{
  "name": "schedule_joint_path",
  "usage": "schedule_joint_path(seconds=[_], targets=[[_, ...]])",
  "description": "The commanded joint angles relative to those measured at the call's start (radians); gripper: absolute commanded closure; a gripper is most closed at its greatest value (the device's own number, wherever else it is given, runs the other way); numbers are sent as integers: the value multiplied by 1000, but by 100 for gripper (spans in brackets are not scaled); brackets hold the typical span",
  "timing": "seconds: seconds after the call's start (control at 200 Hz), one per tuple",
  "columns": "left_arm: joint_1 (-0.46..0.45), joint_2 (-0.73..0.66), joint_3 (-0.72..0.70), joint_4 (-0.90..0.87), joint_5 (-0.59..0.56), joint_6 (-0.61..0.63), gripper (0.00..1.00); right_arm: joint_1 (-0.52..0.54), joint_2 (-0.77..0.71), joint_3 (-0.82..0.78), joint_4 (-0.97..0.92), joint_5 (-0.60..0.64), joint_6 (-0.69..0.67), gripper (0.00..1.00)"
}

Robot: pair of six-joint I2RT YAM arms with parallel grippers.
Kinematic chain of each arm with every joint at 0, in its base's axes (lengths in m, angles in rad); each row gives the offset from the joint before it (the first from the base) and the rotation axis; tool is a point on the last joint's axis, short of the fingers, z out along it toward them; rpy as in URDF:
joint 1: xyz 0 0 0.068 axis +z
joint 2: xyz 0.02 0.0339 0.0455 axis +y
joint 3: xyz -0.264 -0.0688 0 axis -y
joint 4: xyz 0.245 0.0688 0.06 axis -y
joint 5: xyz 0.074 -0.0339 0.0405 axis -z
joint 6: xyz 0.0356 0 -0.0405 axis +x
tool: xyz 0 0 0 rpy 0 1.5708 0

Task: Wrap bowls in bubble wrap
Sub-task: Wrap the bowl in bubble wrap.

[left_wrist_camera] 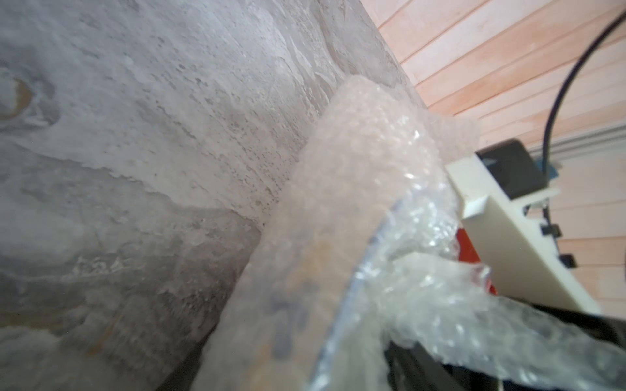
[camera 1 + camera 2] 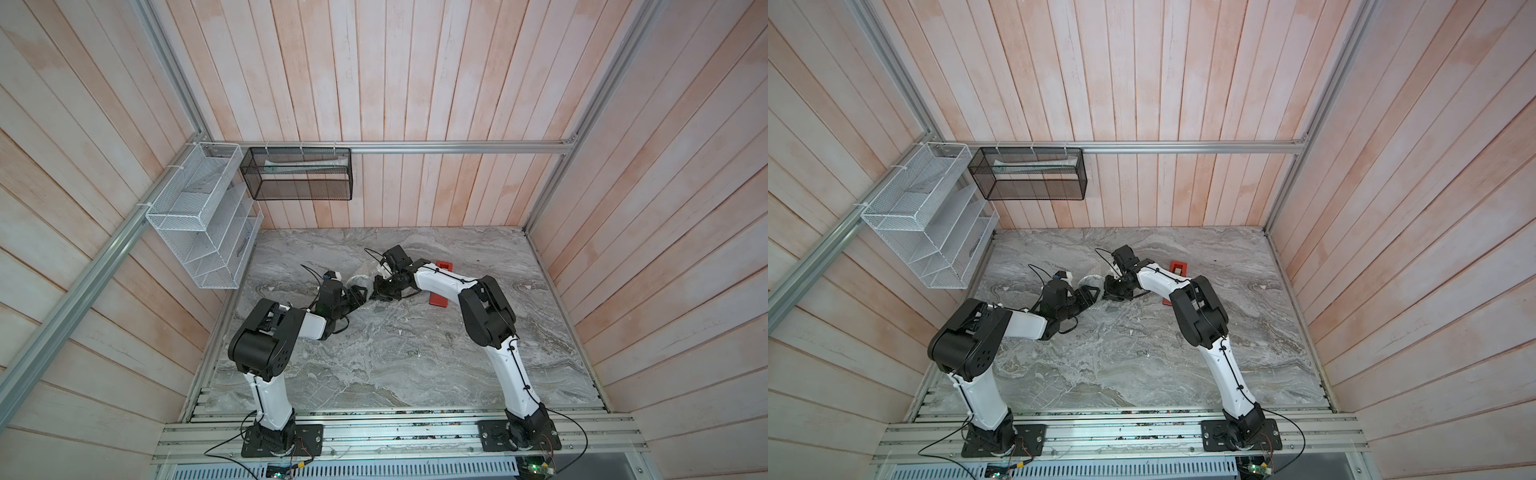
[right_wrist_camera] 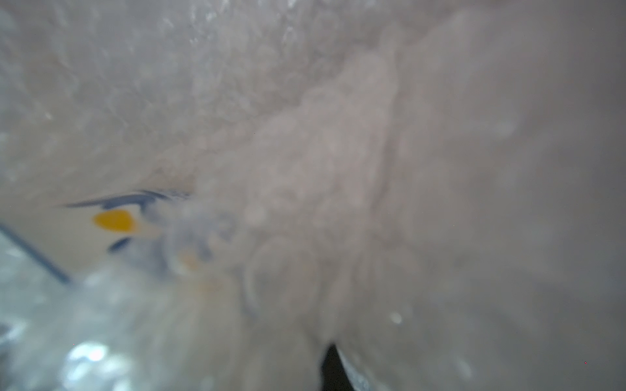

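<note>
Both arms lean in toward the middle of the grey marbled surface (image 2: 374,365), and in both top views the black left tool (image 2: 360,297) (image 2: 1089,296) and the black right tool (image 2: 380,291) (image 2: 1111,291) sit tip to tip, almost touching. Just behind them is the bundle: clear, whitish bubble wrap (image 2: 360,277) (image 1: 355,162) bunched up off the surface. Inside it is the small round ceramic bowl (image 3: 111,220), white with blue floral strokes and yellow dots. The right wrist view shows it only through a gap in the wrap, everything else there being blurred plastic pressed close to the lens. The right tool is closed, though I cannot tell whether it pinches the wrap. As for the left tool, its jaws are parted; its wrist view is filled with crumpled wrap. A flat red tape dispenser (image 2: 439,300) lies partly under the right arm.
</note>
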Motion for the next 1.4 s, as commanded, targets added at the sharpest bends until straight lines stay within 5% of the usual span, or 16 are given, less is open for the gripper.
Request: schedule_joint_path(seconds=[0.0,0.085,0.28,0.455,0.61,1.015,1.395], targets=[[3,59,28,-101,-1,-4,51,12,1,11,-3,-29,5,100],[5,68,52,-145,-3,-3,63,6,-27,-18,21,-37,15,99],[7,70,83,-201,5,16,70,-19,-84,-58,59,-49,23,93],[8,93,130,-290,7,43,80,-51,-135,-77,103,-80,36,62],[9,88,176,-429,0,83,85,-98,-182,-83,96,-54,24,45],[77,-83,46,-646,99,163,89,-210,-337,-333,208,-31,46,41],[91,-136,-31,-707,126,176,89,-216,-213,-306,226,0,68,39]])
